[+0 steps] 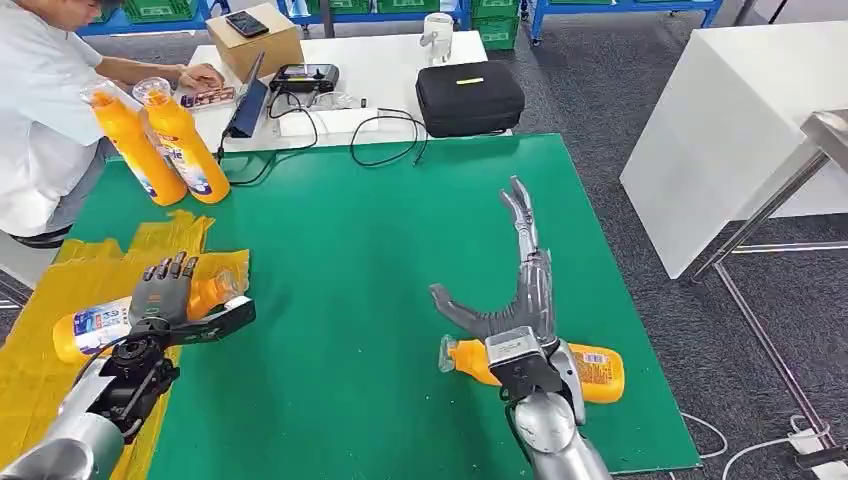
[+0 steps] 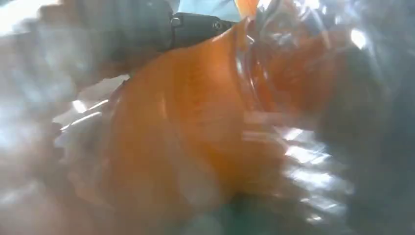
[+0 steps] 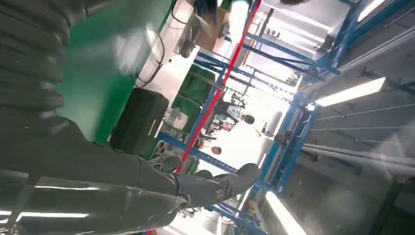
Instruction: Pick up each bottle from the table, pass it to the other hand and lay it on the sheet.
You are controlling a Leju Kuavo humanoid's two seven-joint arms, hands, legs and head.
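My left hand [image 1: 170, 295] is open over an orange bottle [image 1: 100, 328] lying over the yellow sheet [image 1: 40, 350] at the table's left; its orange body [image 2: 195, 127] is blurred and close in the left wrist view. My right hand [image 1: 520, 280] is open with fingers stretched forward above the green table [image 1: 350, 220], and its fingers [image 3: 205, 188] show in the right wrist view. Another orange bottle [image 1: 590, 372] lies on its side under my right wrist near the front edge. Two more orange bottles [image 1: 185, 140] stand upright at the back left.
A person in white sits at the back left beside a white table holding a cardboard box [image 1: 255, 40], a black case [image 1: 468, 97], a controller [image 1: 304, 77] and cables. A white cabinet [image 1: 730, 130] stands to the right.
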